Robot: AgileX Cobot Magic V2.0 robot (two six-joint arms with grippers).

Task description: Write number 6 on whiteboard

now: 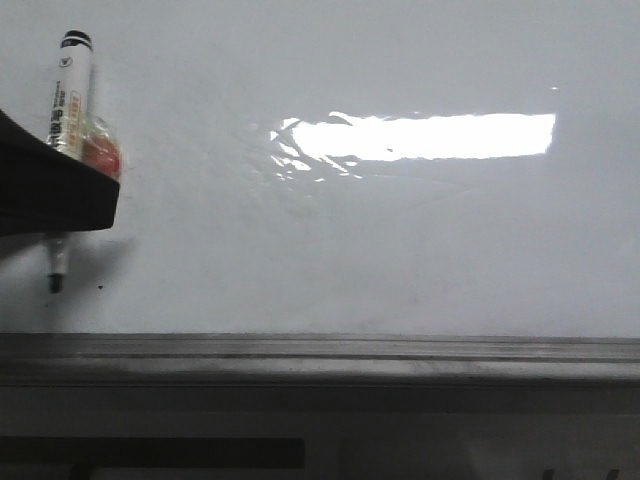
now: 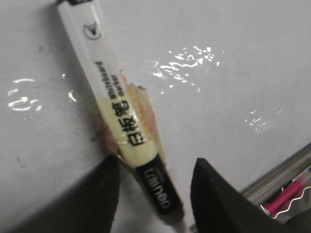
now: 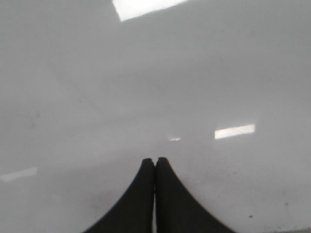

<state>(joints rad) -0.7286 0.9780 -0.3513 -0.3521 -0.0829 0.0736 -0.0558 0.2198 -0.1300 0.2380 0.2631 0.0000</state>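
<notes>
The whiteboard (image 1: pixel 400 250) fills most of the front view, and no stroke of the number 6 shows on it in any view. A whiteboard marker (image 1: pixel 72 95) with a white-yellow barrel, black ends and clear tape over something orange lies against the board at the far left, its tip (image 1: pixel 54 283) towards the rail. My left gripper (image 2: pixel 154 167) is open, and its dark fingers (image 2: pixel 104 194) stand on either side of the marker's (image 2: pixel 121 111) black front end with a gap showing. In the front view it is a black shape (image 1: pixel 50 190) across the marker. My right gripper (image 3: pixel 155 160) is shut and empty over bare board (image 3: pixel 146 73).
A grey metal edge rail (image 1: pixel 320 350) runs along the board's near side and also shows in the left wrist view (image 2: pixel 277 177). A pink item (image 2: pixel 284 196) lies beyond that rail. A tiny black dot (image 1: pixel 100 288) sits near the marker tip. A bright light reflection (image 1: pixel 430 135) lies mid-board.
</notes>
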